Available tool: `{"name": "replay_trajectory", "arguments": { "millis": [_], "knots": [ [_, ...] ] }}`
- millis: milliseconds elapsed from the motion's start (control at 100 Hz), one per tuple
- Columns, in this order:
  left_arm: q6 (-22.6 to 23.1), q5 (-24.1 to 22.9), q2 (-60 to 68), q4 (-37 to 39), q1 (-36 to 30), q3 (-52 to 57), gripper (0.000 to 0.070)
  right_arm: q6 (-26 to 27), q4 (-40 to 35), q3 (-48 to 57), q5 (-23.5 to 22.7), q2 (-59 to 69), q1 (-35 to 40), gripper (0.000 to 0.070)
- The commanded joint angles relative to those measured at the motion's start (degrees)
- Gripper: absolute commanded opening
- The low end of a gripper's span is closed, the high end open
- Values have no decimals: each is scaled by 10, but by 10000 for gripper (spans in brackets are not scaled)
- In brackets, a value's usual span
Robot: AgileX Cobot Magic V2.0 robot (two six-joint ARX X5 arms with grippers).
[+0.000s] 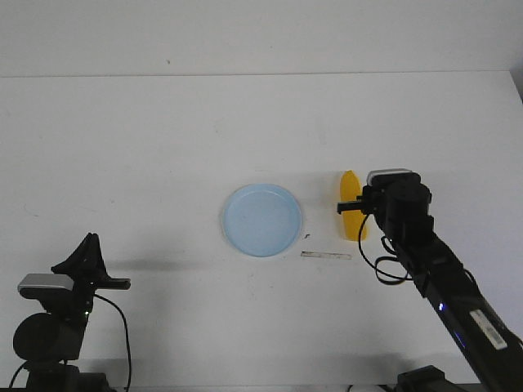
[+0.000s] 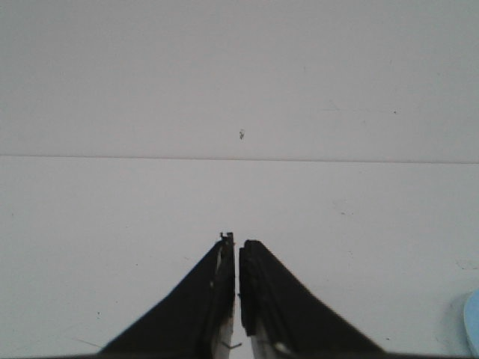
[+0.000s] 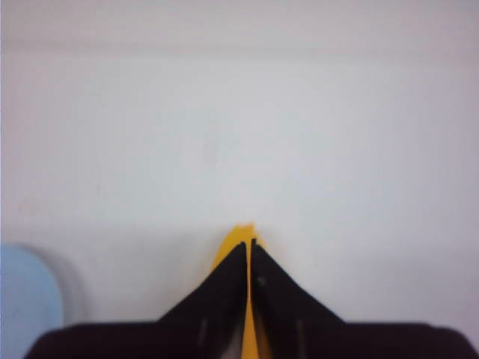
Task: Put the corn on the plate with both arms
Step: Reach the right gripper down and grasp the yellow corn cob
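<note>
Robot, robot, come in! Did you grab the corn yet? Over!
Right gripper shut on nothing, right of plate. Left gripper shut, empty. Plate bare, path clear.

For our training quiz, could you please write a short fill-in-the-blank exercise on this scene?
1. The right tool is shut on ____.
2. The pale blue plate holds ____.
3. The corn lies to the ____ of the plate in the front view.
4. The left tool is shut on ____.

Missing words: nothing; nothing; right; nothing

White tabletop (image 1: 163,147) carries pale blue plate (image 1: 262,220) at centre, yellow corn (image 1: 351,214) just right of it, small pale strip (image 1: 325,256) near of both.
</note>
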Motion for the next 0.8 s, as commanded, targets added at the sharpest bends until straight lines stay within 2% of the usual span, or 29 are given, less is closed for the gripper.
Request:
{"name": "replay_trajectory", "arguments": {
  "millis": [0,190,310,350,470,530,590,790],
  "knots": [
    [3,-2,1,9,0,4,1,30,-62,59,-3,44,4,5],
    [3,-2,1,9,0,4,1,51,-257,204,-3,159,3,7],
    [3,-2,1,9,0,4,1,53,-344,280,-3,224,2,35],
    [3,-2,1,9,0,4,1,54,-360,299,-4,243,2,94],
    [3,-2,1,9,0,4,1,56,-384,340,-42,287,-3,420],
    [3,-2,1,9,0,4,1,65,-386,345,-64,297,-9,529],
    [3,-2,1,9,0,4,1,71,-386,345,-76,306,-14,567],
    [3,-2,1,9,0,4,1,79,-407,344,-62,331,-24,568]
  ]
}}
